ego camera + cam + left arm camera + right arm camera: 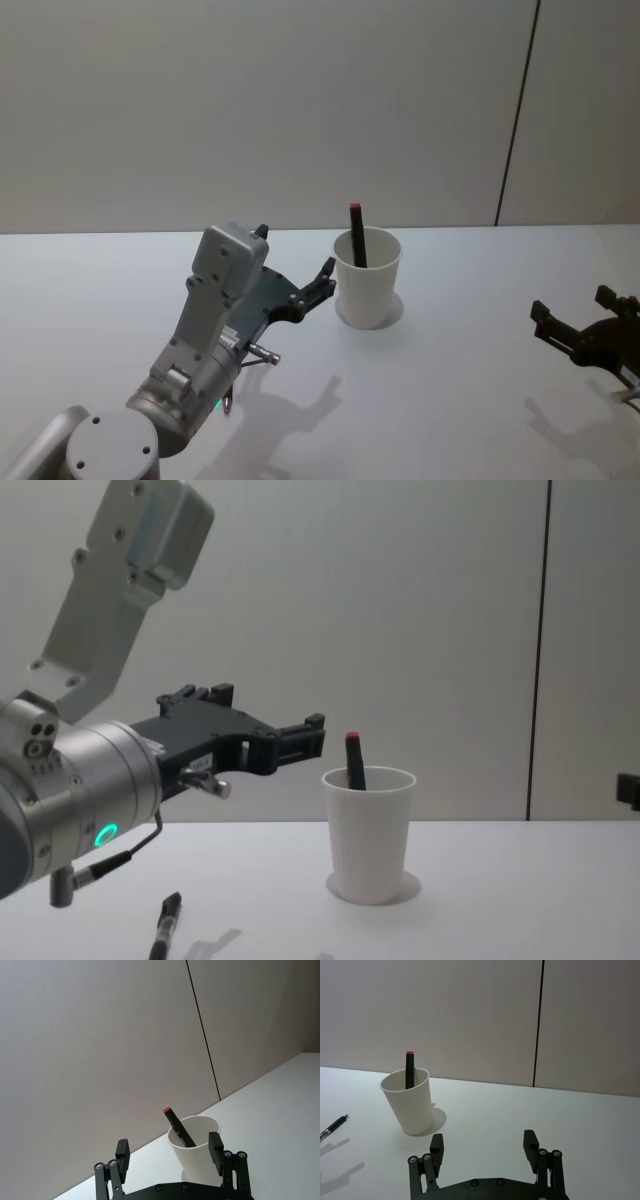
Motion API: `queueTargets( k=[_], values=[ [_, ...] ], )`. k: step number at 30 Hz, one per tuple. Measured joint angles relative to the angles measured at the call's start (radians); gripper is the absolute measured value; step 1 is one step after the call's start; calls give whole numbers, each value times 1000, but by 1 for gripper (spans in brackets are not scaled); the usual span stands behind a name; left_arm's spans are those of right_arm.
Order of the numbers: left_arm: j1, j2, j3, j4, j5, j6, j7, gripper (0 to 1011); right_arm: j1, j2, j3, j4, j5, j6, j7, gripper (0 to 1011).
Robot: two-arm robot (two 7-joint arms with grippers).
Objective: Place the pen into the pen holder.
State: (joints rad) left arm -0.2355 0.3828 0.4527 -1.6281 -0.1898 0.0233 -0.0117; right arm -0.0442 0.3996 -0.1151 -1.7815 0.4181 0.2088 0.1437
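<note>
Pen (357, 236) stands in the pen holder (367, 283). Left hand (322, 282), spread and empty, hovers at its nine o'clock; right hand (572, 305), also spread, idles at three. Placing looks done. Next, retreat cleanly.

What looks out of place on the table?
A spare pen lies loose on the table, on the robot's left of the cup. It looks odd because it is outside the cup, which stands upright with a red-topped pen leaning inside. The open left hand hovers beside the cup; the open right hand is off to the right.
</note>
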Motion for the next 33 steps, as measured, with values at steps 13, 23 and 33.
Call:
queueTargets(
  k=[13,23,33],
  values=[
    [7,9,-16,-20,-7,89,37,1004,-8,6,4,-9,4,8,-2,1001],
    [6,22,-38,-41,-17,204,44,1004,-10,8,5,-12,5,10,-3,1002],
    [-7,24,-52,-54,-15,351,43,1004,-11,9,6,-13,5,11,-3,1001]
  ],
)
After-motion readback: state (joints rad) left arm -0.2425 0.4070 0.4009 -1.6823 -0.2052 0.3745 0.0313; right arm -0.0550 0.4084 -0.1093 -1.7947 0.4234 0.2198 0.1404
